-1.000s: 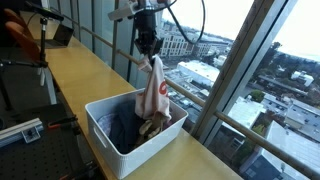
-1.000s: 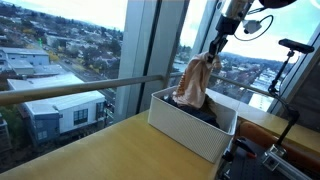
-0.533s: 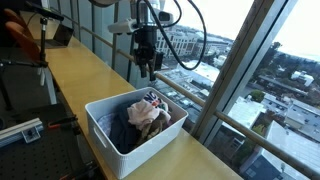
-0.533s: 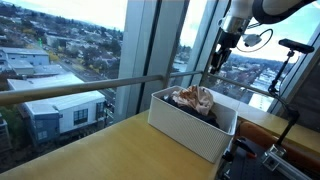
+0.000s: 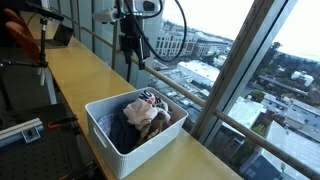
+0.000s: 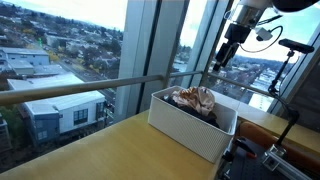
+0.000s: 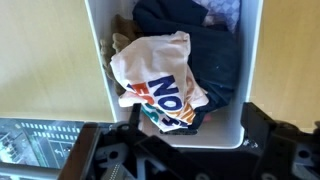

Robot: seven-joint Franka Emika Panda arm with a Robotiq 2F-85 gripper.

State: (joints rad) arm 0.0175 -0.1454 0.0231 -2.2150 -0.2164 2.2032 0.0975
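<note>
A white bin [image 5: 103,131] [image 6: 188,131] [image 7: 95,60] stands on the wooden counter by the window. In it lies a crumpled cream shirt [image 7: 155,75] [image 5: 150,112] [image 6: 192,98] with blue and orange lettering, on top of dark clothes [image 7: 205,35] [image 5: 125,130]. My gripper [image 5: 134,55] [image 6: 219,66] [image 7: 175,150] hangs above the bin's window side, clear of the clothes. It is open, with nothing between its fingers. In the wrist view the black fingers [image 7: 262,130] frame the bin's near end.
The long wooden counter [image 5: 80,70] [image 6: 100,150] runs along tall windows with a slanted mullion [image 5: 232,70] and a rail [image 6: 70,90]. A stand [image 6: 287,60] and black gear sit beside the counter, and an orange chair [image 5: 20,40] stands at the far end.
The gripper was shut on the cream shirt, holding it above the bin. It has opened, the shirt has dropped onto the clothes, and the gripper has moved sideways.
</note>
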